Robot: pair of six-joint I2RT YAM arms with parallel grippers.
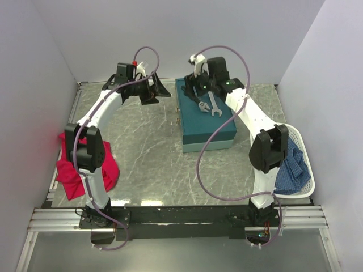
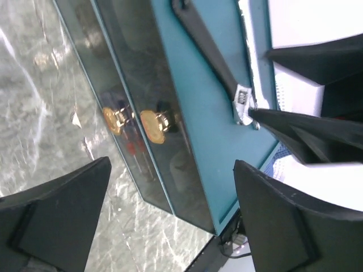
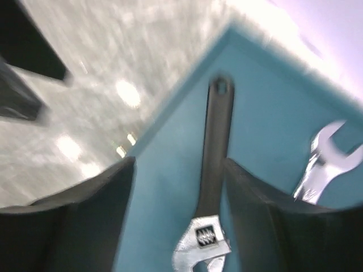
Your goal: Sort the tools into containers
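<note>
Right gripper: claw partly open, above the black-handled adjustable wrench with a silver head; a gap shows on either side, so nothing is held; view blurred. Left gripper: claw wide and empty, hanging left of the box in the top view, its camera looking across at the same wrench.

Task's things: the adjustable wrench and a silver open-ended wrench lie flat, near each other but apart, on the lid of the teal rectangular box, upper centre of the top view; the lid looks shut, with two brass-coloured latches on the side wall; so both wrenches are on the box, not in it. White oval perforated basket at lower right, blue mesh fabric inside; no tool visible in it. Other tools not seen.

Step, as I judge it: the right claw is working on the adjustable wrench; if taking it, come down square, close across the narrow shank at mid-length and lift straight up; it looks head-heavy and may swing if pinched near the tail hole.

In the way: the silver wrench lies just right of the right finger and could be nudged; the two arms are near each other at the box's far left corner and could clash; the shut lid bars the box. Crumpled red cloth at lower left on the grey marbled table, well apart.
</note>
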